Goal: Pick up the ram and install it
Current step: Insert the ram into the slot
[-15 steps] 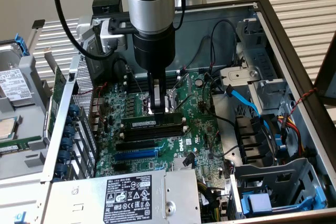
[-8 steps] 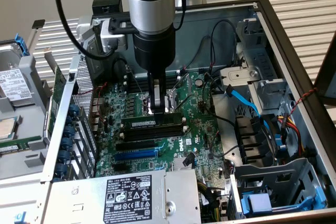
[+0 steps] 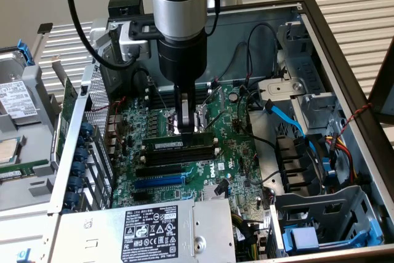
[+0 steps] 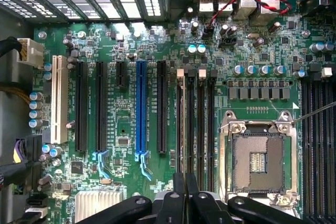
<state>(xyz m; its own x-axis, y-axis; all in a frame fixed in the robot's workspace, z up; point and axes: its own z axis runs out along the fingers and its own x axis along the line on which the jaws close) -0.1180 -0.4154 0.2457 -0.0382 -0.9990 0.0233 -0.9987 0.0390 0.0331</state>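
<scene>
Gripper (image 3: 186, 121) hangs right above the ram (image 3: 183, 143), which sits in a black memory slot (image 3: 181, 152); jaws closed, the ram's thin board between them.

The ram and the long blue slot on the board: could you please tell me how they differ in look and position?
1. The ram is dark green with black chips and a white label; the long blue slot is plain blue.
2. The ram sits right under the claw; the blue slot lies apart from it, nearer the power supply.
3. The ram is a thin board standing on edge; the blue slot is an empty socket.

Both are long, narrow and parallel.
</scene>
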